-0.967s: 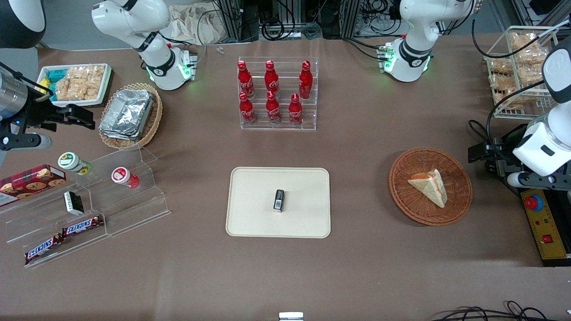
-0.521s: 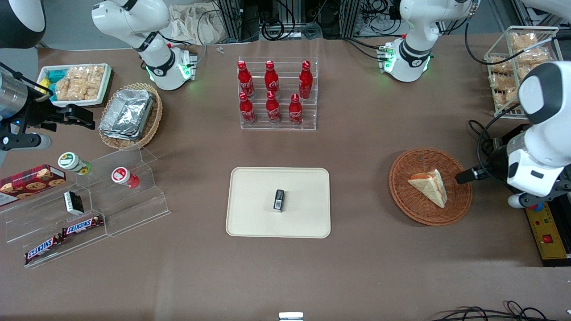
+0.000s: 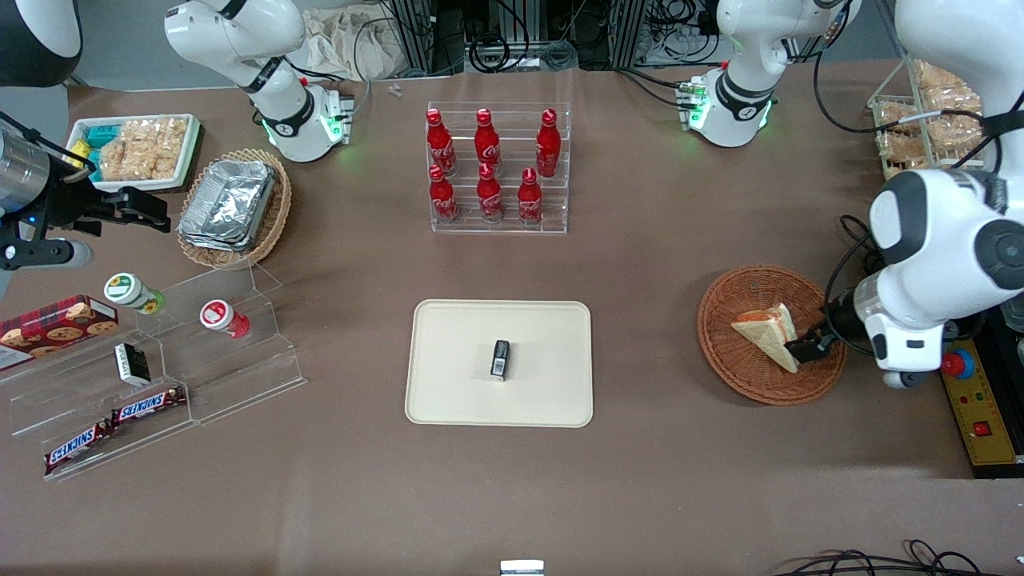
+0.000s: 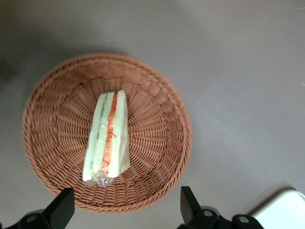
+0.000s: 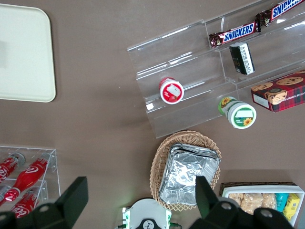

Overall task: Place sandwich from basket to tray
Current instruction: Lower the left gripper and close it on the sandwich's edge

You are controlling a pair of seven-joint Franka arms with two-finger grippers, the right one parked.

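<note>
In the round reddish-brown wicker basket (image 4: 107, 131) the pale triangular sandwich (image 4: 106, 139) lies on edge; the gripper (image 4: 125, 212) hovers above, jaws spread; a skewed descent could crush the soft bread or snag the weave.

The sandwich (image 3: 766, 334) (image 4: 106, 138), a pale triangular wedge, is seen lying in the basket (image 3: 736, 360) (image 4: 157, 157), with its striped edge of green and red filling turned upward. The basket, round, shallow and of reddish-brown wicker, is set on the desk toward the working arm's end. The tray (image 3: 456, 396) (image 4: 286, 212), flat, cream-beige and round-cornered with a low rim, is laid on the desk well apart from the basket.
</note>
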